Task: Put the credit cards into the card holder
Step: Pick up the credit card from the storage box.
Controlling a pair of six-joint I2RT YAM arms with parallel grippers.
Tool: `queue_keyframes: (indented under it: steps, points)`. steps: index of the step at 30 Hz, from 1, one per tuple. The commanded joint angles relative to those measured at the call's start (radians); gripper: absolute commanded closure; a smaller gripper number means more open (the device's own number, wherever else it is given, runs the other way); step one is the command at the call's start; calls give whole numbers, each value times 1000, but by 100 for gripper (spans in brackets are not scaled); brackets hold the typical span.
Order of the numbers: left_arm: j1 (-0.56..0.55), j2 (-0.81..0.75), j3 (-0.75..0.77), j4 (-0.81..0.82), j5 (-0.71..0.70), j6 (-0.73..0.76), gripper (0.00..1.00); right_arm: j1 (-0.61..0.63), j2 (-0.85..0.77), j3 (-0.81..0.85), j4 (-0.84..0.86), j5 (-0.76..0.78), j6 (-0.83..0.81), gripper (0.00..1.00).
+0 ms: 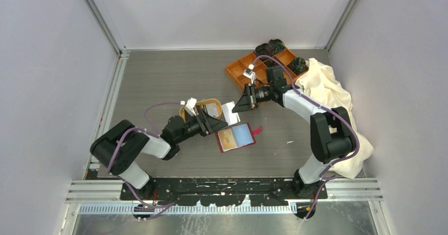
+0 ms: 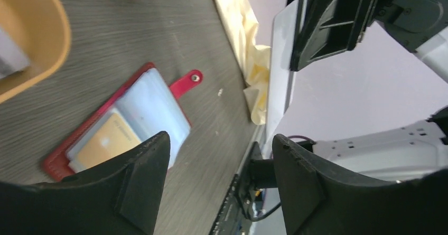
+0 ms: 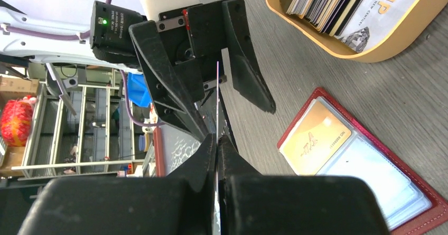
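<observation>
The red card holder [image 1: 236, 137] lies open on the table, blue lining up, with a tan-gold card [image 1: 228, 138] in its left pocket. It also shows in the left wrist view [image 2: 158, 87] and the right wrist view [image 3: 412, 203]. My right gripper [image 1: 238, 106] is shut on a white credit card [image 1: 229, 113], held on edge above the table just beyond the holder. In the right wrist view the card [image 3: 217, 97] is a thin line. My left gripper [image 1: 213, 123] is open and empty, facing that card [image 2: 280, 71], apart from it.
A tan oval dish [image 1: 186, 110] with several more cards [image 3: 322, 0] stands behind the left gripper. An orange compartment tray [image 1: 240, 66] with dark objects sits at the back right. A cream cloth [image 1: 333, 95] lies heaped along the right side.
</observation>
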Motion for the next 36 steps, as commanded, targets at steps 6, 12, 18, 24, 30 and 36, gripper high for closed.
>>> queue_keyframes:
  steps: [6, 12, 18, 24, 30, 36]
  points:
    - [6, -7, 38, 280, 137, -4, 29, 1, 0, 41, -21, -31, -55, 98]
    - [6, -130, -33, 280, 114, 70, 29, 1, 7, 60, -65, -39, -83, 98]
    - [6, -220, -87, 280, 76, 166, 27, 3, 3, 57, -63, -45, -85, 98]
    - [8, -190, -75, 280, 53, 191, 28, 15, 5, 56, -63, -59, -88, 98]
    - [24, -116, -30, 280, 51, 136, 36, 28, 6, 56, -63, -75, -92, 98]
    - [37, -31, 35, 280, 94, 95, 40, 49, 12, 58, -67, -80, -99, 98]
